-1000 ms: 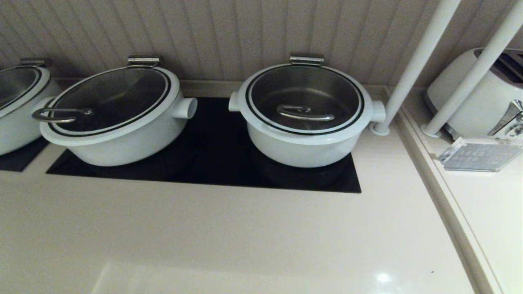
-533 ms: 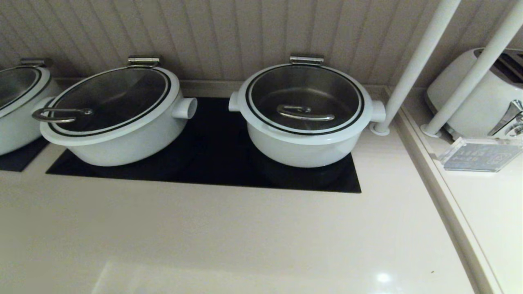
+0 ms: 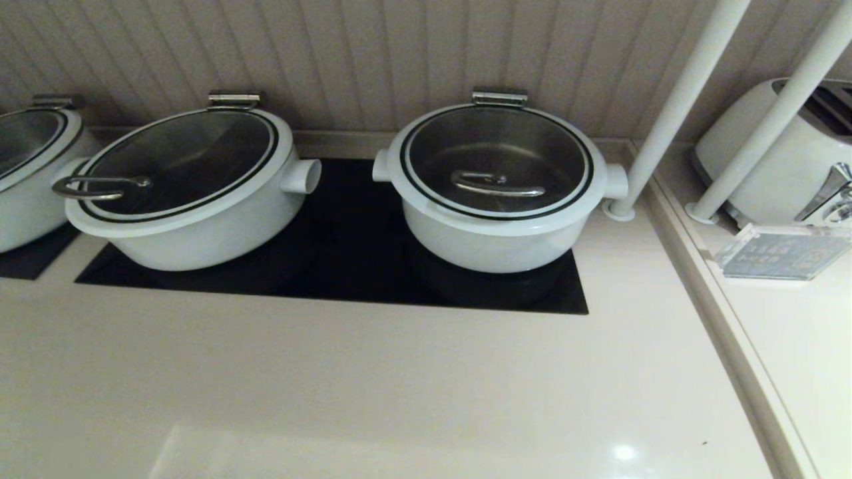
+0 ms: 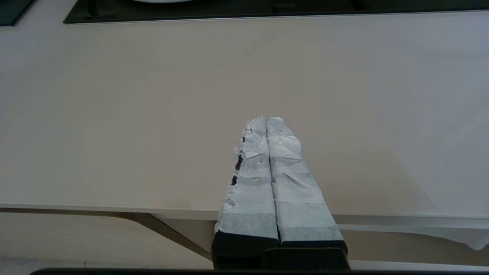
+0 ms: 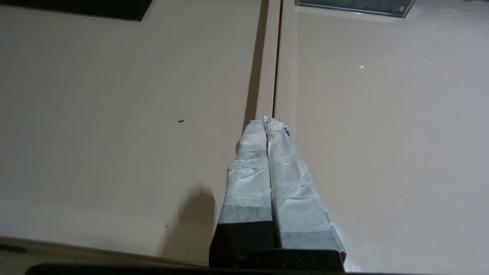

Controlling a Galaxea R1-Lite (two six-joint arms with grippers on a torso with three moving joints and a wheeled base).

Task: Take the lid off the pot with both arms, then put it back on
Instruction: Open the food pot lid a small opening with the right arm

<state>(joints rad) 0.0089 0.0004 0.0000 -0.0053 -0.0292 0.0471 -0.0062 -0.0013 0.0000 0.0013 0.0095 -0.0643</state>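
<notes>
Over the bench's near edge the left gripper hangs pressed closed, holding nothing. Farther back, the lid sits on the pot on the black cooktop. The right gripper is closed and empty too, above the bench seam.

Wider lidded pot, white toaster, beige counter.

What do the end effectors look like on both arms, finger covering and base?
Left end effector: two long tapering fingers wrapped in crinkled white tape, frayed along one edge, on a black base. Right end effector: same build, white-taped fingers, torn tape at the tip, black base. No cables or markings in view.
</notes>
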